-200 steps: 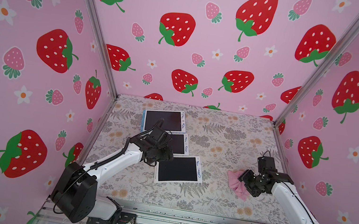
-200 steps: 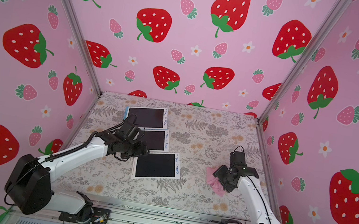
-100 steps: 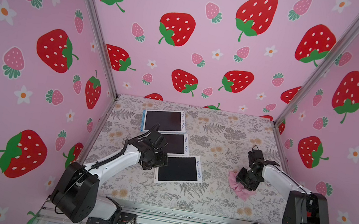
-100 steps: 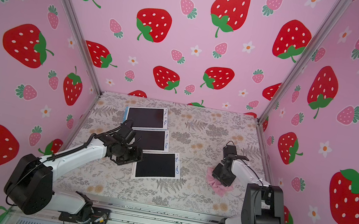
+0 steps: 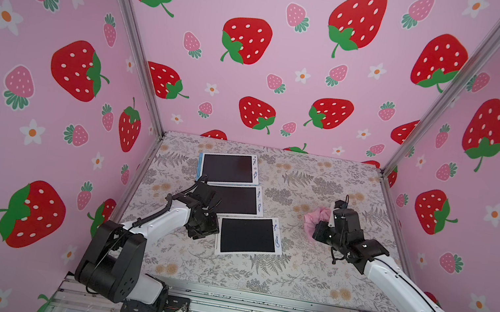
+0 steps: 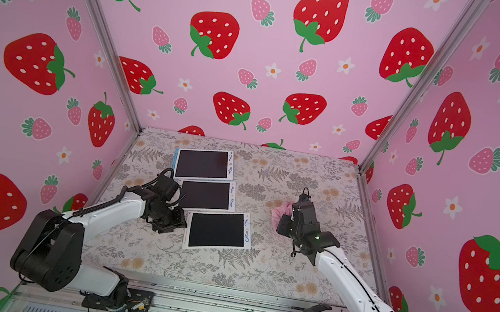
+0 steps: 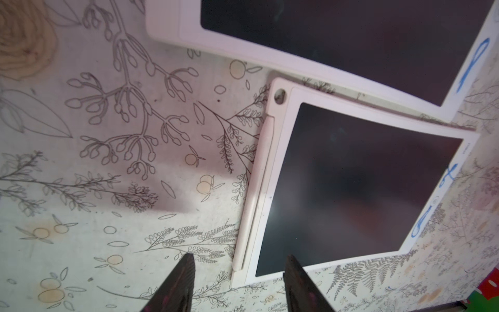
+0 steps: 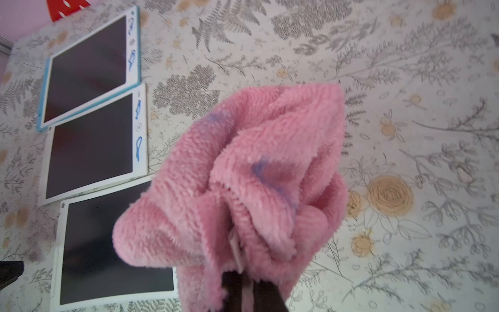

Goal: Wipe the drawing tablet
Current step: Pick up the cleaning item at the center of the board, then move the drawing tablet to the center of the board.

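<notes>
Two roles: left gripper [image 7: 239, 256] part open astride a corner of the near drawing tablet [image 7: 364, 194], likely to pin it; right gripper [image 8: 243, 281] clamped on pink cloth [image 8: 256, 175] for wiping

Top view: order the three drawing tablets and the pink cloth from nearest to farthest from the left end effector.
1. Front tablet, right beside the left end effector.
2. Middle tablet, just behind it.
3. Blue-edged tablet, at the back.
4. Pink cloth, far across on the right side.
</notes>
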